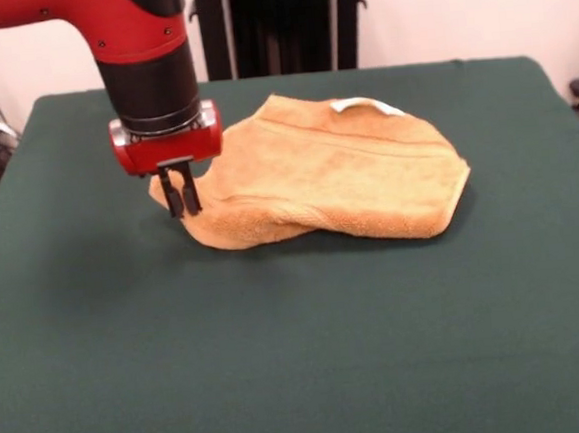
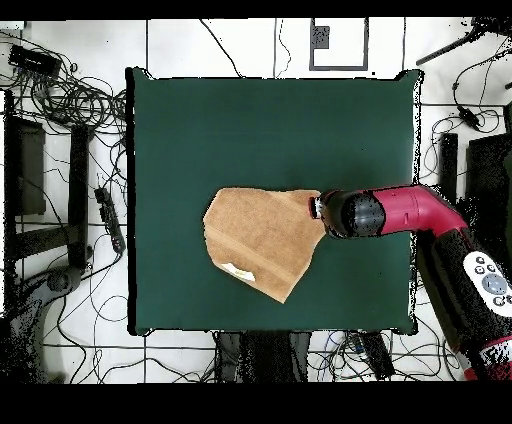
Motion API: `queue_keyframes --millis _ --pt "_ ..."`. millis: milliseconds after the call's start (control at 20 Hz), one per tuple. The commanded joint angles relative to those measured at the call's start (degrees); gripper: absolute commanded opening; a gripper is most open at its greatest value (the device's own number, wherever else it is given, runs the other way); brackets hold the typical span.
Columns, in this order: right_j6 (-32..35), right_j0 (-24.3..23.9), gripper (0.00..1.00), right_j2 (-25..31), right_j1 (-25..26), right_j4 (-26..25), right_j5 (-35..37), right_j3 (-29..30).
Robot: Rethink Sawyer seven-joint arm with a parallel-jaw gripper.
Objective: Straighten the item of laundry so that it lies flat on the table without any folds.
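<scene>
The item of laundry (image 1: 337,178), an orange-tan terry towel, lies on the far half of the surface (image 1: 281,358) in the front view, a little right of centre. It is not flat: the near edge is rolled under into a thick rounded fold that runs from the left corner along the front to the right corner, and the left part bulges up where the cloth doubles over. A woven band crosses its upper face as a faint line, and a small white tag (image 1: 366,104) shows at the far edge. In the overhead view the towel (image 2: 262,238) reads as an uneven, roughly five-sided patch near the middle of the green cloth, with the tag (image 2: 238,271) near its lower left edge.

The gripper (image 1: 181,196) stands at the towel's left corner in the front view. Its two dark fingers (image 1: 172,198) point straight down, with a narrow gap between them, their tips down at the towel's edge. Whether they touch the cloth, or have any of it clamped between them, cannot be told. Above them sits the red wrist block and the black and red arm (image 1: 146,47), which comes in from the upper left. From overhead the arm (image 2: 410,212) reaches in from the right and ends over the towel's right corner.
</scene>
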Motion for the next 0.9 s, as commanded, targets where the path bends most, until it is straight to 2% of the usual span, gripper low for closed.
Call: queue_keyframes --millis 50,400,900 --pt "-17.41 3.10 0.00 -0.44 -0.82 -3.90 5.23 1.31" --pt "-19.85 1.08 0.00 -0.44 -1.68 -5.19 5.37 1.11" --pt "-29.05 -2.28 0.00 1.07 -1.98 -6.44 7.75 -3.22"
